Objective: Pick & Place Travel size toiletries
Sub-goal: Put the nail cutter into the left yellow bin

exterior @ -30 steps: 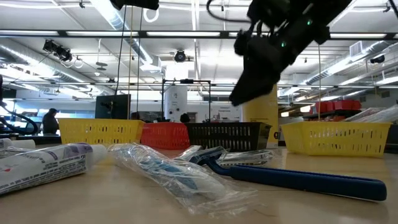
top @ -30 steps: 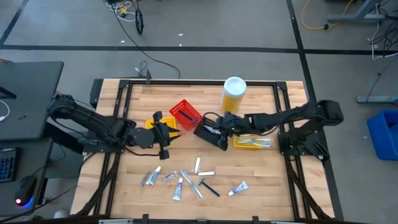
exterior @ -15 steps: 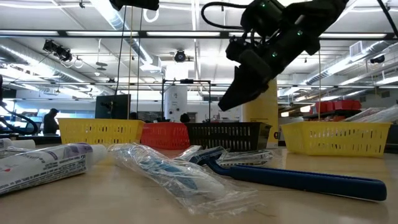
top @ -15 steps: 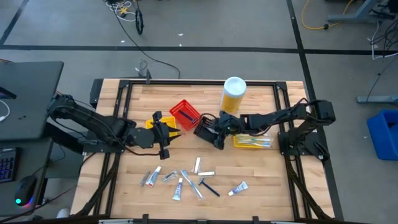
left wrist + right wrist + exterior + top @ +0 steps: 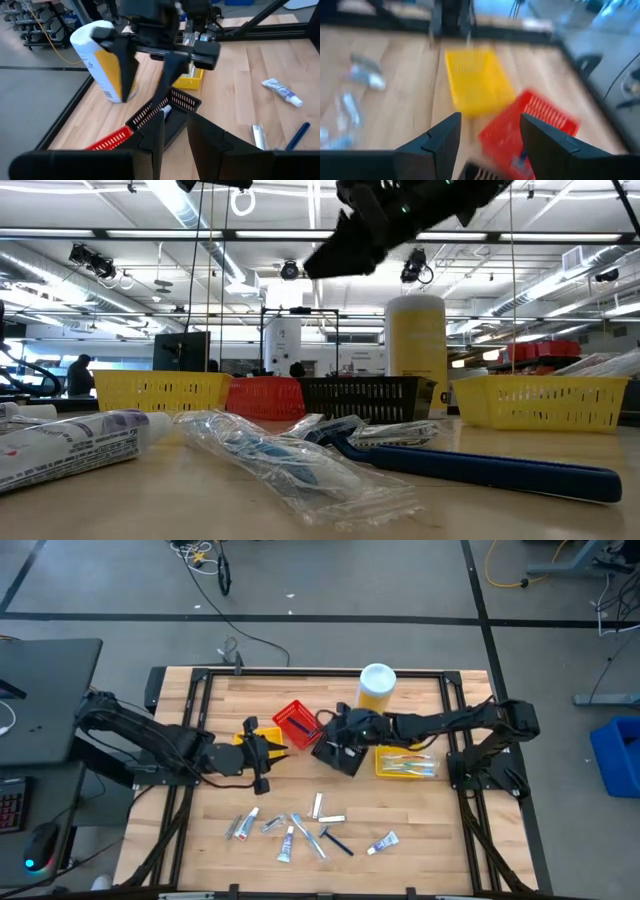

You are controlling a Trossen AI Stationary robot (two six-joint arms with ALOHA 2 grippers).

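Note:
Several travel size toiletries lie loose near the table's near edge: small tubes [image 5: 240, 826], a blue-handled razor [image 5: 336, 841] [image 5: 490, 467], a wrapped toothbrush [image 5: 275, 452] and a white tube [image 5: 382, 842]. My right gripper [image 5: 147, 80] [image 5: 345, 736] hangs open and empty above the black bin [image 5: 335, 754]. A white and blue item [image 5: 166, 110] lies in that bin. My left gripper [image 5: 176, 137] hovers by the left yellow bin [image 5: 250, 736], its fingers a narrow gap apart and holding nothing.
A red bin [image 5: 297, 723] stands between the left yellow bin and the black bin. The right yellow bin [image 5: 405, 764] holds toothbrushes. A big yellow white-lidded bottle [image 5: 376, 686] stands toward the far edge. Bare wood lies between the bins and the loose items.
My right gripper has risen from low over the black bin and has swung a little toward the table's left. In the low view it has climbed from mid-picture to the top edge. My left arm has kept still.

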